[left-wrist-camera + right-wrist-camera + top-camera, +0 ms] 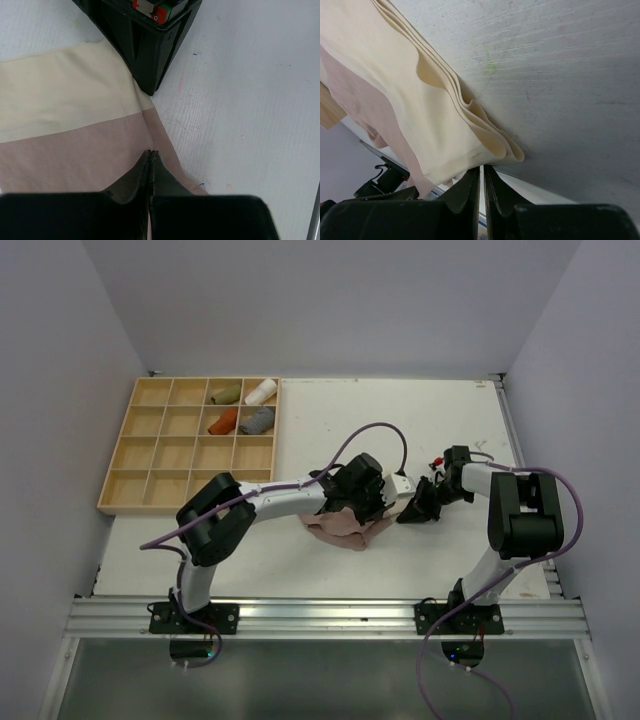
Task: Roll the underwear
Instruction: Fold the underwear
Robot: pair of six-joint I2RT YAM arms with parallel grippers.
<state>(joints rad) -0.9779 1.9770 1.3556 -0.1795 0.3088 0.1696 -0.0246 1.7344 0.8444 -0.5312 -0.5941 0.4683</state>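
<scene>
The pale beige-pink underwear lies crumpled mid-table under both grippers. My left gripper sits on its right part. In the left wrist view the left gripper has its jaws pressed together at a seam of the pink and cream cloth. My right gripper meets the cloth's right edge. In the right wrist view the right gripper is nearly closed on the folded cream band, which rests on the table. A rust-orange roll sits in the tray.
A wooden compartment tray stands at the back left, also holding green, white and grey rolls. The right gripper's black body is close ahead in the left wrist view. White table surrounds the cloth.
</scene>
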